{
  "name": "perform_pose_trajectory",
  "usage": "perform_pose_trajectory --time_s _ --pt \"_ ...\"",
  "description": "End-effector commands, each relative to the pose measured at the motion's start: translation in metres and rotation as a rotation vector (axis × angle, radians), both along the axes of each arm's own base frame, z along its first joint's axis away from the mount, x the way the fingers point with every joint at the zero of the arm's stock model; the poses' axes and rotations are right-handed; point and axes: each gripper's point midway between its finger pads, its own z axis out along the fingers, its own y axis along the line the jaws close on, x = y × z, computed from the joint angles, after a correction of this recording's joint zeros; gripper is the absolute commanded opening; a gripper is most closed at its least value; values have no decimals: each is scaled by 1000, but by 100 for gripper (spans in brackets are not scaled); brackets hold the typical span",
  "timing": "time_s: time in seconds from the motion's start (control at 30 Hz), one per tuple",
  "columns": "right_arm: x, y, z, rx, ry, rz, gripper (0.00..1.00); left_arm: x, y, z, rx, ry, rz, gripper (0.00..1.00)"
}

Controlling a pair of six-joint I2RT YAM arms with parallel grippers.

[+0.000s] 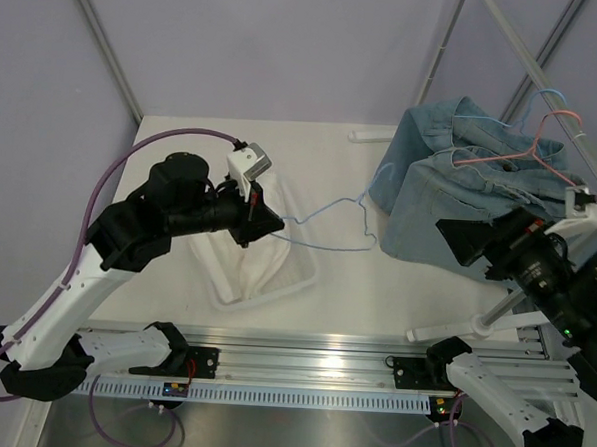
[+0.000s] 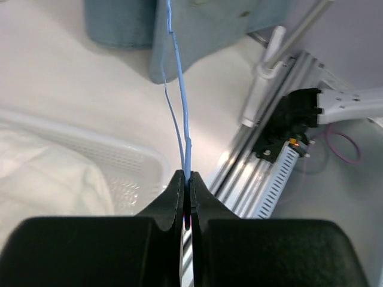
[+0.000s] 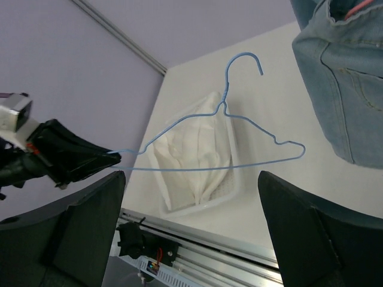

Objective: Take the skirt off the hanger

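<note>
I've got the left gripper (image 2: 187,176) pinched on the blue hanger (image 2: 179,89); right gripper (image 3: 191,197) wide open, empty, skirt (image 3: 341,89) at 2 o'clock.

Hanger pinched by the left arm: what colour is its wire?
Light blue. The hanger shows best in the right wrist view.

White lattice basket (image 2: 119,158) (white cloth (image 2: 48,173) inside) on pale table (image 1: 312,164)

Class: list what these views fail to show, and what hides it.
Left wrist view: hanger, hook cut off by top edge.
Left wrist view: basket, partly behind left gripper.
Right wrist view: denim, cut off by top and right edges.
Top view: pink hanger, lower part buried in denim.
</note>
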Motion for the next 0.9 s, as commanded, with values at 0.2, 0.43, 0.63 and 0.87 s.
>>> perform_pose_trajectory --time_s 0.2,0.43,0.63,0.87 --pt "-55 -25 44 155 -168 -9 98 94 39 72 74 -323 397 0" --pt "-66 -28 29 144 -134 1 98 172 9 125 -70 -465 335 0" --pt "-79 -25 29 168 -146 46 98 193 -40 149 -220 -598 118 0" --pt "-82 -24 26 180 -139 52 97 196 -89 160 -418 -609 -116 0"
